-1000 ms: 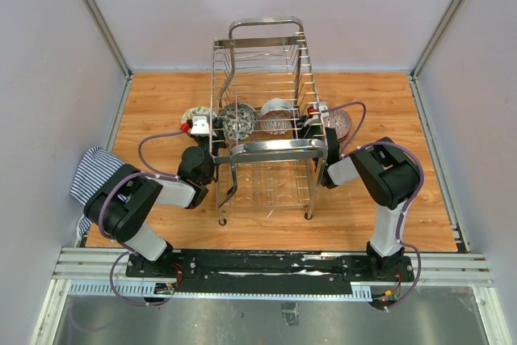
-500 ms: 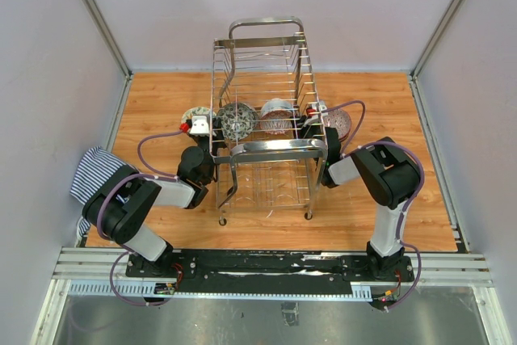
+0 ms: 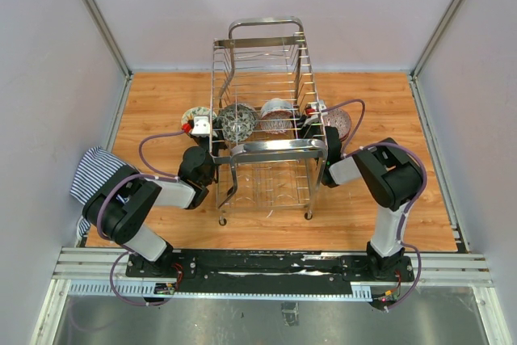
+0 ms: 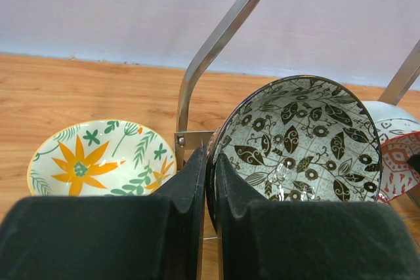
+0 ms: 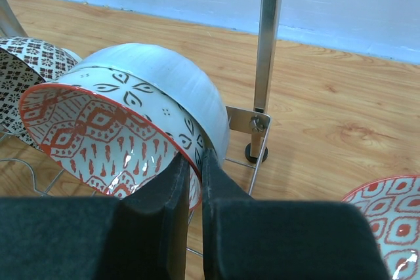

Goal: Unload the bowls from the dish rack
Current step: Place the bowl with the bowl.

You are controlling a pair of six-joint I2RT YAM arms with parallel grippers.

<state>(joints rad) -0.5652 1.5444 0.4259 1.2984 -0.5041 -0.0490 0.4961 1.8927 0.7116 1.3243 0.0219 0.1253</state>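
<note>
Two bowls stand on edge mid-way along the tall chrome wire dish rack (image 3: 266,23), one arm at each side.

Left wrist: left gripper (image 4: 210,185) clenched on the near rim of the black-leaf white ceramic bowl (image 4: 308,142), which lies to its right.

Right wrist: right gripper (image 5: 199,175) pinches the rim of the red-patterned grey-backed ceramic bowl (image 5: 98,129), which lies to its left. Each bowl likely stays in the rack.

Rack (image 3: 262,119) centre of table (image 3: 388,199); inside it, side by side — inner-left bowl (image 4: 295,142), inner-right bowl (image 5: 98,136). On table flanking rack: left bowl (image 4: 102,159), right bowl (image 5: 390,218). Cloth (image 3: 89,171) far left.
</note>
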